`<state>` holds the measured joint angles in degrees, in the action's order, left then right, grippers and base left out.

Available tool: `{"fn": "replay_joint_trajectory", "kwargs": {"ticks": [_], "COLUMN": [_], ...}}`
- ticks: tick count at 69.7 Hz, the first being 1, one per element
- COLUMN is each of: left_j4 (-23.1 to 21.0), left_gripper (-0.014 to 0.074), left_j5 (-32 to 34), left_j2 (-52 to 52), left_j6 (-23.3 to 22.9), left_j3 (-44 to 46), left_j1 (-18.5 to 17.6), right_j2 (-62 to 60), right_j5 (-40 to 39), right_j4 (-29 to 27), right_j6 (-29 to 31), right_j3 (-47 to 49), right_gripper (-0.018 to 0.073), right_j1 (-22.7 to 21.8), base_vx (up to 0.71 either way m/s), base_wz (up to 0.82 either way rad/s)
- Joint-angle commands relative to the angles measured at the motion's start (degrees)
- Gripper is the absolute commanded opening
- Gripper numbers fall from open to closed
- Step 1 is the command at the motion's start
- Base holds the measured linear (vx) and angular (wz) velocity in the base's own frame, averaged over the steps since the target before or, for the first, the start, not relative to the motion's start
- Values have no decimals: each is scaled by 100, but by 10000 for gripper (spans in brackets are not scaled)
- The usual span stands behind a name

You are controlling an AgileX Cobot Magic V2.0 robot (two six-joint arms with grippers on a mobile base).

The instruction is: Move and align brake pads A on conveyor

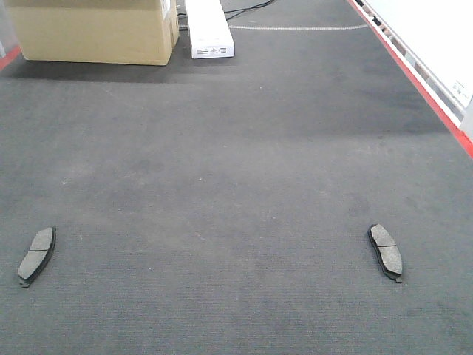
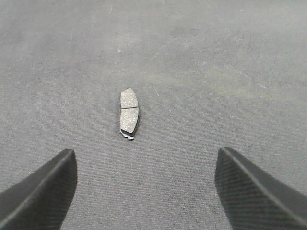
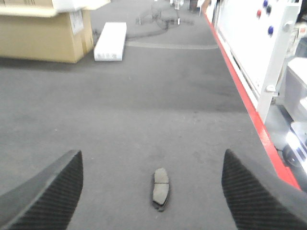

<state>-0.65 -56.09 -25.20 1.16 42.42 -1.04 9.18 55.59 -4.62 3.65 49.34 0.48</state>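
Seeing left brake pad [image 1: 37, 255] and right brake pad [image 1: 386, 251] flat on the conveyor [image 1: 236, 170], well apart. Found left gripper [image 2: 144, 158] and right gripper [image 3: 152, 158] spread wide, holding nothing. Probably best to centre over each pad, straddle the narrow width, then drop straight down

This looks like a factory or workshop line. There is a wide grey conveyor belt [image 1: 236, 148] with a red stripe [image 1: 414, 81] at 2 o'clock, a cardboard box [image 1: 96, 33] at 11 o'clock, and a white machine panel [image 3: 244, 43] with coloured buttons [image 3: 271, 30] at 1 o'clock.
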Motion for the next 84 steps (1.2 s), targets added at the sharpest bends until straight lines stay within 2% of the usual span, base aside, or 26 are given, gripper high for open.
{"fn": "replay_joint_trajectory", "kwargs": {"ticks": [1,11,30,84], "left_j4": [-44,-44,-44,-44], "left_gripper": [545,545,545,545], "left_j5": [367,367,367,368], "left_j2": [-42,-42,-42,-60], "left_j6": [-31,-31,-31,-31], "left_j3": [137,137,137,137], "left_j1": [-45,-45,-45,-45], "right_j2": [-217,-222,-149,-149], "right_j5": [-174,180,-291,-199], "right_j4": [66,61,138,133], "right_j6": [-203,-277,-250,-257], "right_j3": [-191,-354,-354,-354], "right_gripper": [541,518,498,498], "right_j1": [-4,-4,-4,-4], "base_vx": [0,0,0,0], "base_wz": [0,0,0,0]}}
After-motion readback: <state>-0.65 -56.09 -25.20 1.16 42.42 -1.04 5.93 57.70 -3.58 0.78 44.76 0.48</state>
